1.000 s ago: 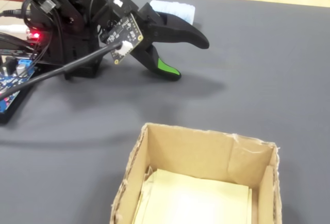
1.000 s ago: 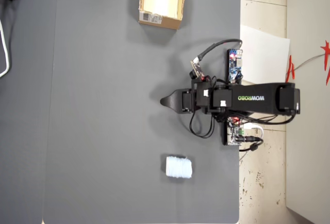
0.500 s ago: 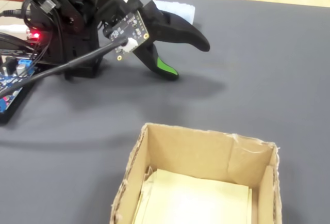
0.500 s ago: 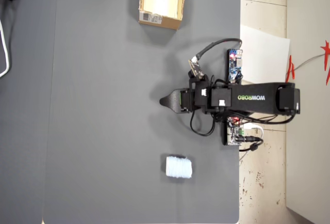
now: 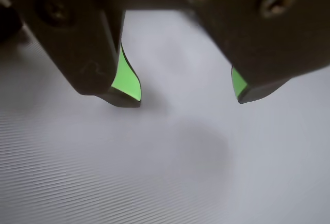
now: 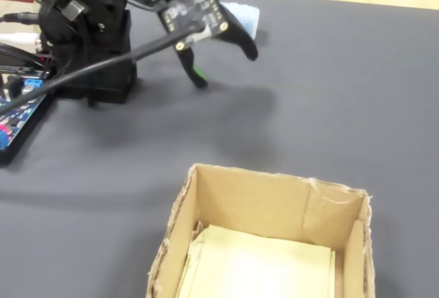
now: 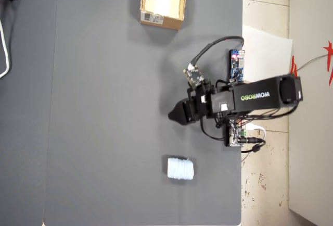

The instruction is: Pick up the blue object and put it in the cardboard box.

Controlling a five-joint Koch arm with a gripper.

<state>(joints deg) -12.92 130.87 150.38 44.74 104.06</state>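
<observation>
A dark grey mat (image 7: 104,106) is covering nearly the whole table in the overhead view, with pale floor and a white sheet (image 7: 265,49) showing past its right edge. The black arm (image 7: 250,98) is reaching in from that right side, lettered in green along its upper link, and is angling slightly toward the bottom of the frame. Cables are looping around its base, where two small circuit boards are sitting: a blue one (image 7: 237,65) just above the arm and another (image 7: 237,135) just below it.

The cardboard box (image 7: 162,2) is sitting at the top edge of the mat, open side up, well apart from the arm, with a white printed label on its outer wall. In the fixed view the box (image 6: 274,202) is filling the foreground, and only a pale yellowish sheet is lying inside it.

The gripper (image 5: 188,97) is hanging just above bare mat, its green-lined jaws standing clearly apart with nothing between them. The blue object (image 7: 180,168) is lying on the mat near the bottom of the overhead view, below the gripper (image 7: 171,115) and apart from it, with open mat between the two.
</observation>
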